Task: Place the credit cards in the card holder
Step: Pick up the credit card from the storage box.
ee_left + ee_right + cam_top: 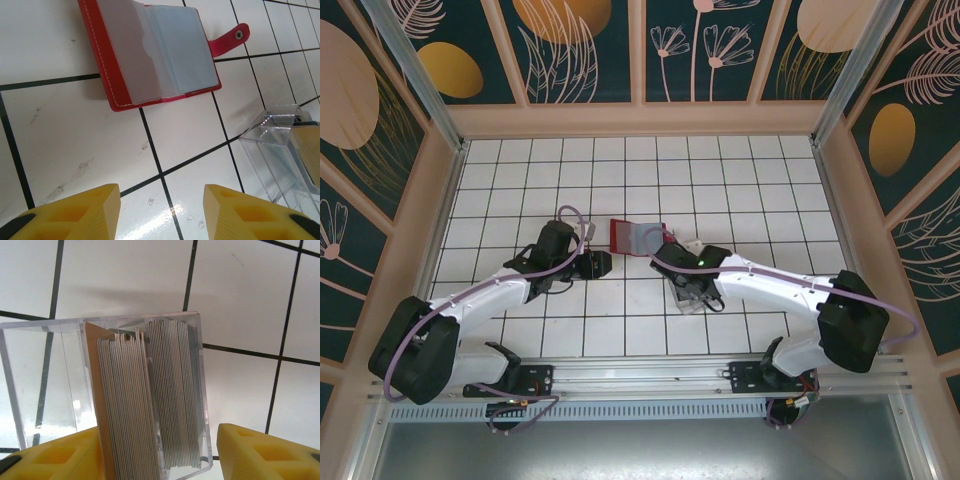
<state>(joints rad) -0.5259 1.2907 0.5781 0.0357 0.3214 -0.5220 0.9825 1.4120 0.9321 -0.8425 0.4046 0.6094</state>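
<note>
The card holder (632,238) lies open on the tiled floor, red with a grey-blue inside. In the left wrist view the card holder (155,50) shows clear sleeves and a red clasp tab (231,39). My left gripper (596,264) hovers just left of it, open and empty, its yellow fingertips (75,212) wide apart. The credit cards (150,400) stand on edge in two packed stacks inside a clear acrylic tray (35,370). My right gripper (160,460) is open and straddles the tray's end. One finger sits by a brown divider (94,365). The other finger (270,455) is apart from the tray wall.
The clear tray (280,150) sits right of the card holder, under my right gripper (686,290). White tiles with dark grout cover the floor. Wooden walls (640,118) bound the back and sides, and a metal rail (650,375) runs along the near edge.
</note>
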